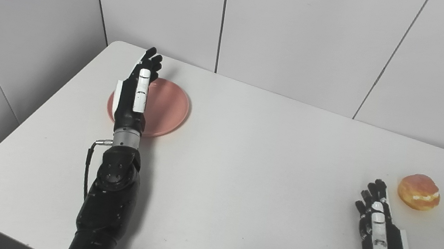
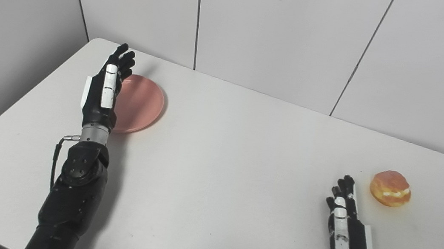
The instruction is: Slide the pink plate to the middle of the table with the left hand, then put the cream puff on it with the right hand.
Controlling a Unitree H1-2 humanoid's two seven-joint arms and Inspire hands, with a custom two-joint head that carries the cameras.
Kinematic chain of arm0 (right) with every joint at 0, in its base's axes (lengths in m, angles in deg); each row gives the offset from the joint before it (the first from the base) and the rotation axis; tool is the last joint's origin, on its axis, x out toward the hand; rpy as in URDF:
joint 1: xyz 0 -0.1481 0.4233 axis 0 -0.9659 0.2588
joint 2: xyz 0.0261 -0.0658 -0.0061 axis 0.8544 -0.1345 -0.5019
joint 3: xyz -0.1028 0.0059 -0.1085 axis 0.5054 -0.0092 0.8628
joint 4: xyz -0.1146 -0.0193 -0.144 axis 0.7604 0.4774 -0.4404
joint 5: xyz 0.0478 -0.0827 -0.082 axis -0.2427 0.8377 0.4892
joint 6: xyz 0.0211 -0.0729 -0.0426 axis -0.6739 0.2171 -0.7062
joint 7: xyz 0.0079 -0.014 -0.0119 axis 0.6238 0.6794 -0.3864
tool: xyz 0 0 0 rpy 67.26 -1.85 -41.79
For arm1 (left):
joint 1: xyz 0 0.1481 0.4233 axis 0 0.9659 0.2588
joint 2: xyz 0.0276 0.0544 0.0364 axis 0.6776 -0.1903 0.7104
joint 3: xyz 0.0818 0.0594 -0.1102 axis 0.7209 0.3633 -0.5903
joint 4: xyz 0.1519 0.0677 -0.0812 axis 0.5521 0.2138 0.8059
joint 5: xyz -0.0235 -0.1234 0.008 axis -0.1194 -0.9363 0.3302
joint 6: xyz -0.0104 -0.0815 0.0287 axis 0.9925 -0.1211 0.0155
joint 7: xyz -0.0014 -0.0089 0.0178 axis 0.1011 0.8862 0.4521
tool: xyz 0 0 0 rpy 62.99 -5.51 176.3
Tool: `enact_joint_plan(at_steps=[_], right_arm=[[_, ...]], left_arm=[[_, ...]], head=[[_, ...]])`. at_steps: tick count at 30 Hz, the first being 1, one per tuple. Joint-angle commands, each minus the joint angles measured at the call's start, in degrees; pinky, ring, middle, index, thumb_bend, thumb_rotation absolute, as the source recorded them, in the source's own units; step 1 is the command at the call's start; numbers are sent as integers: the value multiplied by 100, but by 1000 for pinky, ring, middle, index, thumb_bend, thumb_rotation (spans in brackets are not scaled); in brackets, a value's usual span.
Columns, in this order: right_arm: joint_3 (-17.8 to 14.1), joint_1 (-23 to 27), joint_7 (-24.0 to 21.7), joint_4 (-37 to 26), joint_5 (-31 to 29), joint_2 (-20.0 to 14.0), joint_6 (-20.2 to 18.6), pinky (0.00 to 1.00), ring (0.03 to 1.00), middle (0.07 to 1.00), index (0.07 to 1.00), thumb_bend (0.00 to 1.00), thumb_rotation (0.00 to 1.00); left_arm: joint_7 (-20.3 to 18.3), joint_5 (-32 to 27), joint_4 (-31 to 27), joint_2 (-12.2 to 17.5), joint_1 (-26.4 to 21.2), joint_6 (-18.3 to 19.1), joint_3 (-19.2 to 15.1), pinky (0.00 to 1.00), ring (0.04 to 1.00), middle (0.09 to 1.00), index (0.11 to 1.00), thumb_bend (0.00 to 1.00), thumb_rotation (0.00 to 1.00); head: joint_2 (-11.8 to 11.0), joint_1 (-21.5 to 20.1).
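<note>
Plate position decides our coming move: the pink plate [image 1: 164, 106] sits toward ten o'clock on the table [image 1: 240, 178], well apart from the middle, which lies toward its four o'clock. Our left hand [image 1: 136, 92] stands edge-on over the plate's left part, fingers extended and close together, grasping nothing — whether it touches the plate we cannot tell. From there, we judge a sideways push should carry the plate inward. Our right hand [image 2: 344, 235] stands edge-on and empty at five o'clock, fingers slightly apart; the cream puff [image 2: 390, 188] lies near it, toward its one o'clock — untouched.
</note>
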Motion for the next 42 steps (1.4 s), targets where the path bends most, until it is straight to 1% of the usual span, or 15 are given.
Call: enact_joint_plan(at_steps=[1, 3, 6, 10, 13, 17, 22, 24, 28, 31, 33, 36, 38, 41, 42], right_arm=[[-39, 42, -55, 25, -43, -49, 187, 1000, 1000, 1000, 1000, 518, 866], [-39, 49, -74, 44, -50, -65, 199, 1000, 1000, 1000, 1000, 519, 867], [-53, 55, -91, 74, -56, -73, 210, 1000, 1000, 1000, 1000, 535, 856], [-74, 73, -128, 118, -106, -71, 239, 1000, 1000, 1000, 1000, 552, 837], [-85, 88, -159, 130, -132, -79, 229, 1000, 1000, 1000, 1000, 557, 830], [-85, 93, -165, 144, -116, -93, 224, 1000, 1000, 1000, 1000, 567, 831], [-83, 114, -159, 169, -100, -105, 220, 1000, 1000, 1000, 1000, 561, 835], [-80, 119, -161, 181, -94, -107, 230, 1000, 1000, 1000, 1000, 571, 838], [-74, 112, -148, 168, -71, -96, 260, 1000, 1000, 1000, 1000, 561, 846], [-78, 108, -161, 154, -103, -84, 242, 1000, 1000, 1000, 1000, 566, 841], [-77, 102, -165, 131, -106, -87, 222, 1000, 1000, 1000, 1000, 570, 839], [-76, 112, -170, 148, -110, -82, 241, 1000, 1000, 1000, 1000, 575, 837], [-79, 111, -171, 141, -116, -80, 249, 1000, 1000, 1000, 1000, 569, 834], [-76, 108, -161, 122, -101, -72, 262, 1000, 1000, 1000, 1000, 567, 833], [-78, 113, -154, 124, -96, -70, 253, 1000, 1000, 1000, 1000, 570, 834]], left_arm=[[155, 56, 31, 228, -291, -249, -115, 865, 835, 815, 816, 739, 1000], [174, -1, 69, 311, -302, -225, -207, 866, 828, 812, 821, 750, 1000], [203, -19, 137, 411, -294, -276, -284, 835, 826, 814, 834, 767, 1000], [479, 71, 458, 590, -377, -546, -503, 809, 792, 786, 806, 763, 1000], [573, 21, 688, 720, -406, -693, -606, 829, 790, 779, 792, 765, 1000], [600, -133, 893, 822, -421, -775, -719, 834, 802, 787, 789, 774, 1000], [715, -201, 1422, 964, -493, -1019, -826, 864, 818, 802, 818, 782, 1000], [736, -244, 1604, 1008, -526, -1074, -854, 878, 823, 804, 817, 783, 1000], [712, -350, 2044, 1104, -611, -1249, -876, 858, 814, 796, 804, 767, 1000], [552, -463, 2494, 1228, -687, -1412, -850, 882, 823, 809, 817, 771, 1000], [520, -497, 2706, 1265, -738, -1446, -833, 882, 816, 803, 817, 772, 1000], [389, -669, 2780, 1233, -757, -1431, -810, 874, 819, 790, 799, 740, 1000], [333, -822, 2765, 1179, -765, -1293, -820, 880, 828, 798, 792, 744, 1000], [355, -809, 2822, 1141, -771, -1239, -767, 864, 814, 796, 772, 732, 1000], [321, -829, 2844, 1140, -777, -1204, -749, 882, 819, 797, 778, 727, 1000]], head=[[5, 4], [3, 23], [2, 31], [-1, 54], [3, 66], [8, 73], [8, 73], [17, 72], [18, 70], [24, 69], [40, 71], [40, 71], [40, 71], [40, 71], [59, 64]])
